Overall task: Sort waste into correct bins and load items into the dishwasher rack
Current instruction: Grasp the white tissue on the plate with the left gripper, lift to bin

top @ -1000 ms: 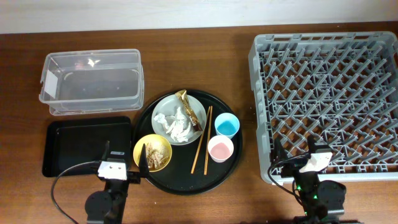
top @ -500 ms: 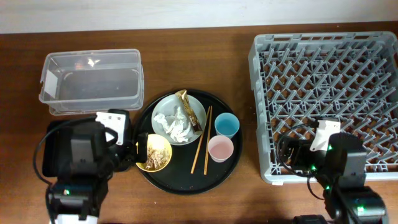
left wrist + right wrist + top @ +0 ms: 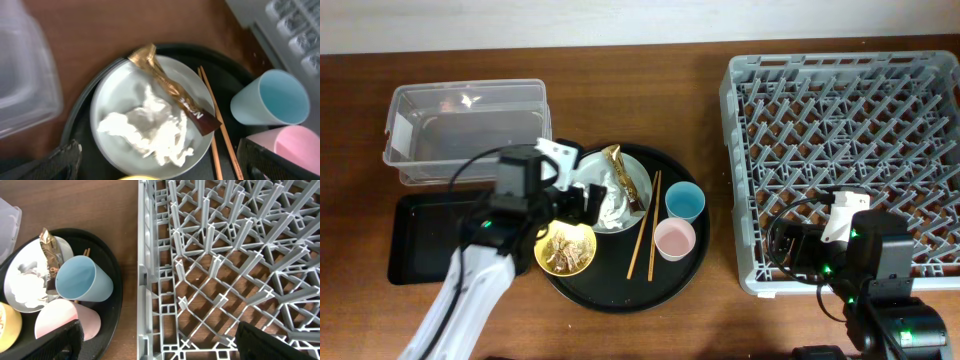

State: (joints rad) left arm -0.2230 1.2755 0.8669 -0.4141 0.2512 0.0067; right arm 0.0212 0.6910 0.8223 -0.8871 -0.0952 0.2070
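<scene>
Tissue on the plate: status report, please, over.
Left end effector open, above tissue on plate. Right end effector open, at rack edge. Wrapper close beside tissue.

On a round black tray (image 3: 620,292) the plate (image 3: 582,172) sits at 11 o'clock holding a tissue (image 3: 612,207) and a wrapper (image 3: 626,172), with the yellow bowl (image 3: 567,250) of scraps (image 3: 563,252) at 8, the blue cup (image 3: 685,202) at 2, the pink cup (image 3: 674,239) at 4 and the chopsticks (image 3: 645,225) between plate and cups. The left gripper (image 3: 588,203) hangs over the plate's 9 o'clock edge. The clear tub (image 3: 465,130) lies at the tray's 10 o'clock, the flat black bin (image 3: 420,235) at 9 and the rack (image 3: 845,130) at 3, the right arm (image 3: 875,270) over its 6 o'clock rim.
</scene>
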